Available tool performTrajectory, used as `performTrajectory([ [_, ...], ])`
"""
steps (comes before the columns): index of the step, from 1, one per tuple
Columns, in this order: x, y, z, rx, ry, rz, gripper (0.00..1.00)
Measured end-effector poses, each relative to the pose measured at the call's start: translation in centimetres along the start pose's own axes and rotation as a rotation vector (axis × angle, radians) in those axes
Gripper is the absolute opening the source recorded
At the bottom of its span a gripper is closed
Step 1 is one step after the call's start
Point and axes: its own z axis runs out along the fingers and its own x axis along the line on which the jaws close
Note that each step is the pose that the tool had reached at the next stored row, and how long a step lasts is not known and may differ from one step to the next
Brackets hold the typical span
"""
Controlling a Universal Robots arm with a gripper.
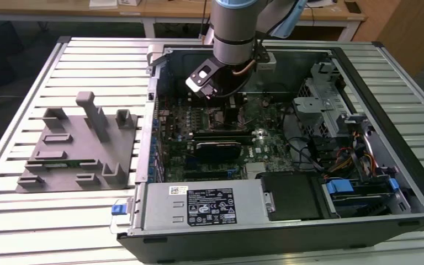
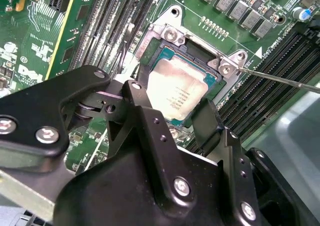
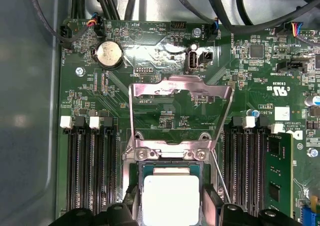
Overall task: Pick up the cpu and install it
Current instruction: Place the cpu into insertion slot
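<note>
The cpu lies flat in the open CPU socket, silvery lid up. Being square, it has no long axis. Its edges run parallel to the socket's frame and, in the first wrist view, in line with the memory slots that flank the socket. Faint grey print crosses the middle of its lid in the second wrist view; it is too faint to make out.

The gripper stands over the socket. Its black fingers are part open, one beside each of two opposite edges of the cpu, and the claw does not yet have the cpu in its hold.

The socket's metal load plate is swung up and back from the socket, and the thin lever angles out from one socket corner.

White lettering is printed across the green motherboard all around the socket. A white sticker sits beyond the slots on one side of the socket, next to a seated memory module. A coin cell lies beyond the load plate.

In the exterior view the arm reaches down into the computer case. The power supply label, black with white print, is well apart from the socket. The grey tray sits outside the case, toward the exterior view's left.
</note>
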Motion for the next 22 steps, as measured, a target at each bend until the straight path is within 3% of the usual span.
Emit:
performTrajectory([
  [9,-0.04,0.02,-0.96,0.0000,0.0000,0.000,0.61],
  [17,-0.04,0.02,-1.01,0.0000,0.0001,0.000,0.61],
  [22,-0.04,0.02,-1.02,0.0000,0.0000,0.000,0.42],
])
